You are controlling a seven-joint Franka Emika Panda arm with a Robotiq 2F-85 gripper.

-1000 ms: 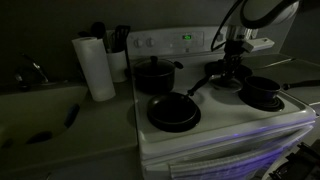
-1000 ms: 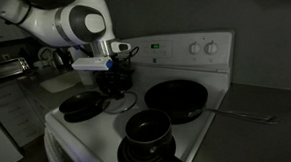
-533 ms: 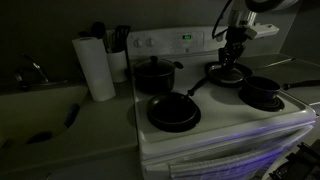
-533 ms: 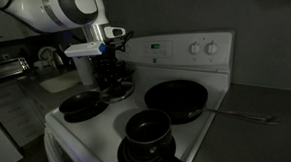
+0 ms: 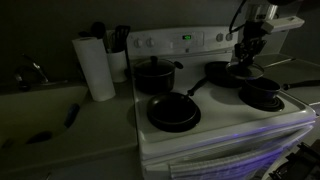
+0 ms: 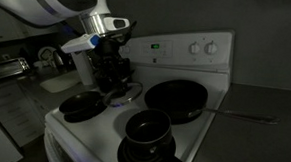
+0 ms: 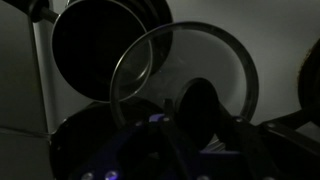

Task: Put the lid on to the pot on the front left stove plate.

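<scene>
Hanging under the tool: lid

In an exterior view, the dim white cooker carried a wide shallow black pan at its near edge, its long handle pointing toward the back. A taller lidded black pot stood behind the pan. The small low black pot sat at the other near corner. Above and behind it the gripper pointed down, clasping the small round greyish glass lid from above. A white paper towel roll stood upright on the counter beside the cooker.
</scene>
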